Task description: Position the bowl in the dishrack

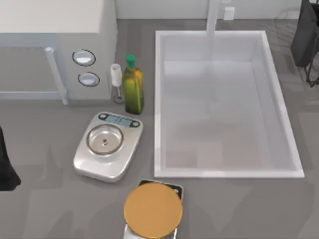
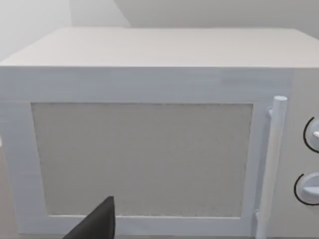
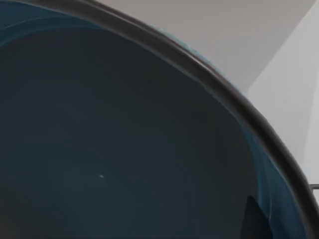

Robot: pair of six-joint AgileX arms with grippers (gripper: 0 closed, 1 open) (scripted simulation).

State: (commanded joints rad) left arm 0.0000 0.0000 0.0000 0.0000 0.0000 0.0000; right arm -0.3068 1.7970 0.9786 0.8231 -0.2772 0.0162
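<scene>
The bowl (image 3: pixel 124 149) sat right against the right end effector, whose grip I could not tell, and the dishrack (image 1: pixel 311 55) was probably not yet reached.

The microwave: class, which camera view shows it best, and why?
The left wrist view: the microwave faces the camera, with door, handle and knobs visible. The top view shows its top and front edge from above. The right wrist view shows the bowl.
</scene>
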